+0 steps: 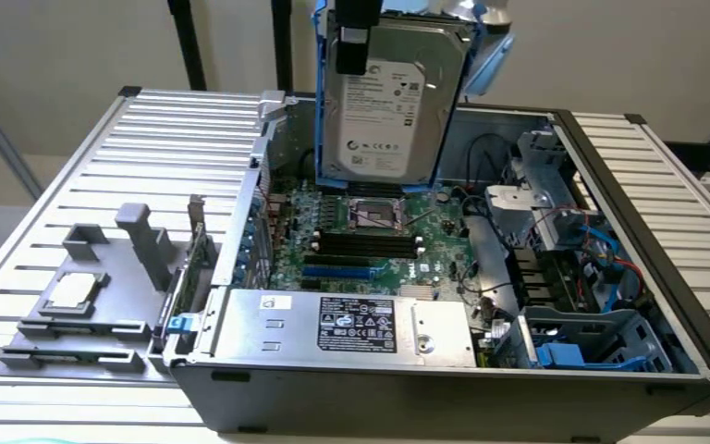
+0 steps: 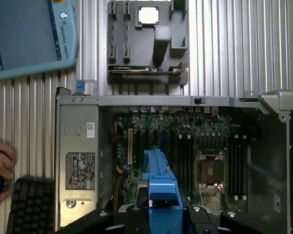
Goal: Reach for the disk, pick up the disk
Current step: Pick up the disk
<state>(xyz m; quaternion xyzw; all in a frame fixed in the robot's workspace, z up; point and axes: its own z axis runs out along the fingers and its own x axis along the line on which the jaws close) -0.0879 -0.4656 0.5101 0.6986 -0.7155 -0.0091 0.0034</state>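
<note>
1. The disk (image 1: 388,106) hung upright in the air above the far part of the open case (image 1: 454,370), its white label facing the exterior view and blue rails running down both edges.
2. The tool (image 1: 358,37) gripped the disk from above, a black finger pressed on the label face near the top; in the wrist view the tool (image 2: 163,207) was partly closed on the blue rail seen edge-on.
3. Directly below the disk lay the motherboard (image 1: 368,240) with its CPU socket (image 1: 373,213) and dark memory slots.
4. A silver power supply (image 1: 343,324) sat along the near side of the case, and blue drive bays (image 1: 590,347) filled the near corner on the exterior view's right.
5. The case rested on a desk (image 1: 71,185) of ribbed pale metal slats.
6. On the exterior view's left of the case stood a grey tray (image 1: 84,310) holding a small square chip (image 1: 69,289).
7. In the wrist view, a teach pendant (image 2: 31,36) lay on the desk, with a black keyboard (image 2: 31,204) near it and a person's hand (image 2: 0,168) just beside the keyboard.
8. Behind the desk rose a plain beige wall (image 1: 59,55) with dark upright poles (image 1: 189,46).
</note>
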